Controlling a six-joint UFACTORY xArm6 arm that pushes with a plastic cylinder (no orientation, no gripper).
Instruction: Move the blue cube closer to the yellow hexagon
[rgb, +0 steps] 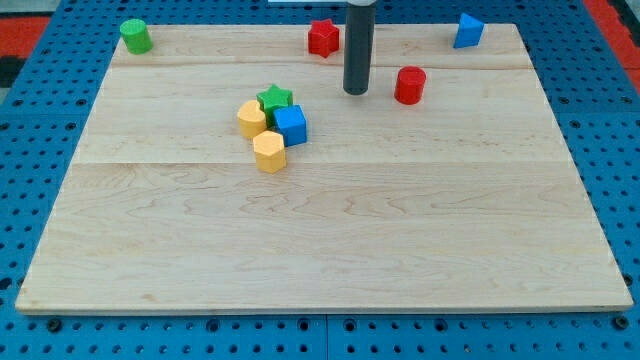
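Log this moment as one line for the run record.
my tip: between red star and red cylinder, touching neither | blue cube: against yellow hexagon | status: target pair adjacent

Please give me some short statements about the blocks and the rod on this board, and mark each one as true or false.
1. The blue cube touches the green star. True.
2. My tip rests against the blue cube. False: it stands apart, toward the view's upper right, beside the red cylinder.
3. The green cylinder is at the view's top left. True.
4. The red star lies at the view's bottom. False: it is near the top edge.
5. Two yellow blocks sit by the blue cube. True.
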